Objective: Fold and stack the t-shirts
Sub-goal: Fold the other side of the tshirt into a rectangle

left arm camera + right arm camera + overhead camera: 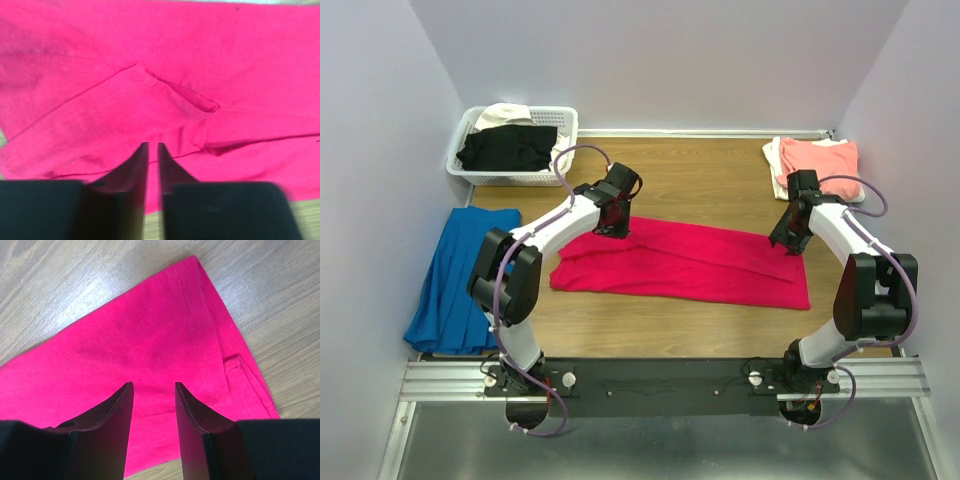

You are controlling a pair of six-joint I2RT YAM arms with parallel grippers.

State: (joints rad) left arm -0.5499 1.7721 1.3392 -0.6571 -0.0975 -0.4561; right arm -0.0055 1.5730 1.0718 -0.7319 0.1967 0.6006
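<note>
Off to the left of the left fingers [616,226] a blue cloth [455,285] lies on the table [690,180]. Behind it a white basket [460,165] holds a black shirt [510,150] and a white one [505,113]. The left fingers stand a narrow slit apart, gripping nothing, low over the rumpled left end of the red t-shirt [690,262]. The shirt lies stretched out flat across to the right fingers [786,243], which stand moderately wide and empty above its hemmed right corner. Behind them a folded pink shirt [817,158] sits on a cream one [772,155].

The left arm [553,226] and right arm [844,228] are white with black joints, lilac cables [582,149] and black tapered pincer fingers [131,172].
</note>
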